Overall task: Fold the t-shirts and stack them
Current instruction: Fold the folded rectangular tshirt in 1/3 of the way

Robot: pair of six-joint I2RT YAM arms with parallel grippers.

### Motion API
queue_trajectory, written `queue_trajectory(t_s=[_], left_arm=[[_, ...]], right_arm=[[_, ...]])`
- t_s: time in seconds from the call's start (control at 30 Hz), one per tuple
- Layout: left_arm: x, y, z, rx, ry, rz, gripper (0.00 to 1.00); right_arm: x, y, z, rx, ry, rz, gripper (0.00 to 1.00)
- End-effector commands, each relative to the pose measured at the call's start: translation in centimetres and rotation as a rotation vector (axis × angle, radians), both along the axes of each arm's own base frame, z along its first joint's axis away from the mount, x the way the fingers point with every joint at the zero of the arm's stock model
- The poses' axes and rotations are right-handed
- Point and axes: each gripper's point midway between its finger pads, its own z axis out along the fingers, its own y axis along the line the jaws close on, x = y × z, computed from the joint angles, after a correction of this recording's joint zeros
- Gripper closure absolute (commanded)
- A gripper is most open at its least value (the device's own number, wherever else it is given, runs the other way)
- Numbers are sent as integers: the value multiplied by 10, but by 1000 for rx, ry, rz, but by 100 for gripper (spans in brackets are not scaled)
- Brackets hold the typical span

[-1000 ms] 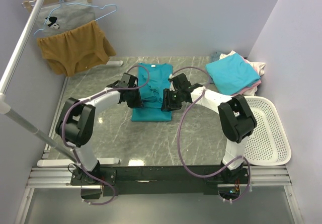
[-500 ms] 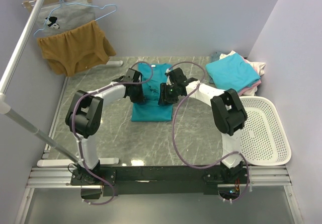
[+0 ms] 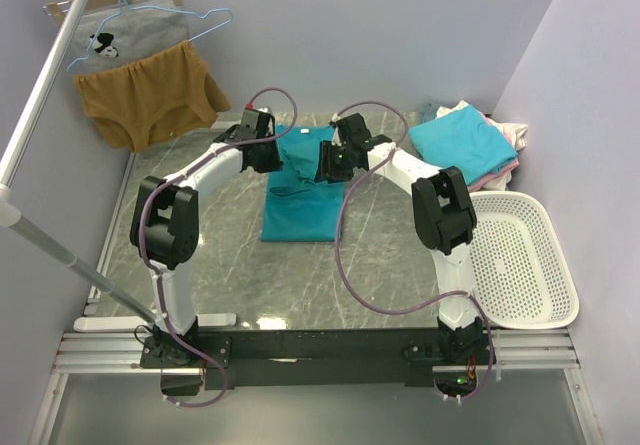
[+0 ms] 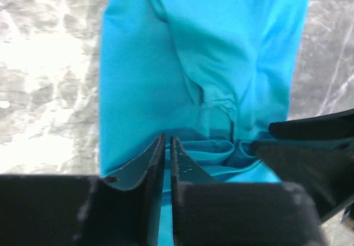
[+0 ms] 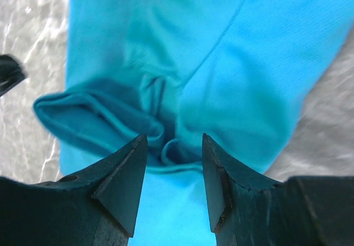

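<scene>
Top external: white basket [image 3: 525,265] beside folded shirt stack [image 3: 465,145].

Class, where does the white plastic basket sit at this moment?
In the top view, the white plastic basket sits at the table's right edge, beside the right arm and just nearer than the pile topped by a lighter turquoise shirt.

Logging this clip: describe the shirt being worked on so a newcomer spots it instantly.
Find the marble table; at its middle, toward the back wall, lies the teal t-shirt, a long folded strip between the two arms. Unlike the lighter turquoise t-shirt atop the right-hand pile, it lies alone.
</scene>
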Motion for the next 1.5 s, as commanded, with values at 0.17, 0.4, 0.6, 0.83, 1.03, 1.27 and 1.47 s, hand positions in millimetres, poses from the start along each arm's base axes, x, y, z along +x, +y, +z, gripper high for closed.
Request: queue_trajectory(t_s=[0.17,0.4,0.6,0.83,1.03,1.27,1.47], left_arm=[[-45,-14,60,-157,-113,-170,76],[-97,-16,51,-210,-83,-243,74],[-111,-20,20,-195,-18,-251,77],[-92,-17,-8,-151,7,-182,81],[-63,-26,-20,-154,-10,-150,84],[-36,-24,-25,-108,-41,-110,82],[-31,-18,-37,-86,-28,-77,82]], right_arm=[[28,-17,15,10,-53,-48,49],[10,-24,48,24,-97,-44,48],[-23,-21,43,50,-71,-24,48],[-42,-15,36,70,-41,4,48],[-38,-11,24,67,-20,15,48],[-22,-7,15,44,-16,22,48],[-14,-9,-8,2,12,11,48]])
